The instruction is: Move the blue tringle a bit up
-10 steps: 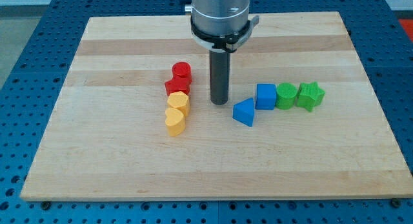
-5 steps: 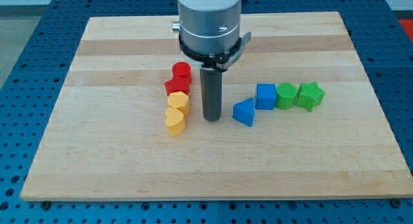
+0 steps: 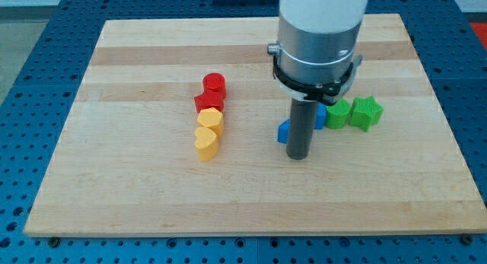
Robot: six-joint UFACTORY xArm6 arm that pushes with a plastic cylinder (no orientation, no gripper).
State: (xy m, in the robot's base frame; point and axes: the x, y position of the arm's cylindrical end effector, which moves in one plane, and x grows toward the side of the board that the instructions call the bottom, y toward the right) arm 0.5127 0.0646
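Note:
The blue triangle (image 3: 283,132) lies near the board's middle, mostly hidden behind the dark rod; only its left corner shows. My tip (image 3: 297,155) rests on the board just below and in front of the triangle, at its lower right side. Whether it touches the triangle cannot be told. A blue cube (image 3: 320,116) sits right of the rod, partly hidden by it.
A green block (image 3: 339,112) and a green star-shaped block (image 3: 366,113) continue the row to the right. On the left stand a red cylinder (image 3: 214,84), a red block (image 3: 208,102) and a yellow hexagon block and a yellow heart block (image 3: 211,119), (image 3: 205,142) in a column. The wooden board (image 3: 114,188) has blue pegboard around it.
The rod has moved from left of the blue triangle down and to the right, and now stands in front of it, covering most of it. The blocks have not visibly moved.

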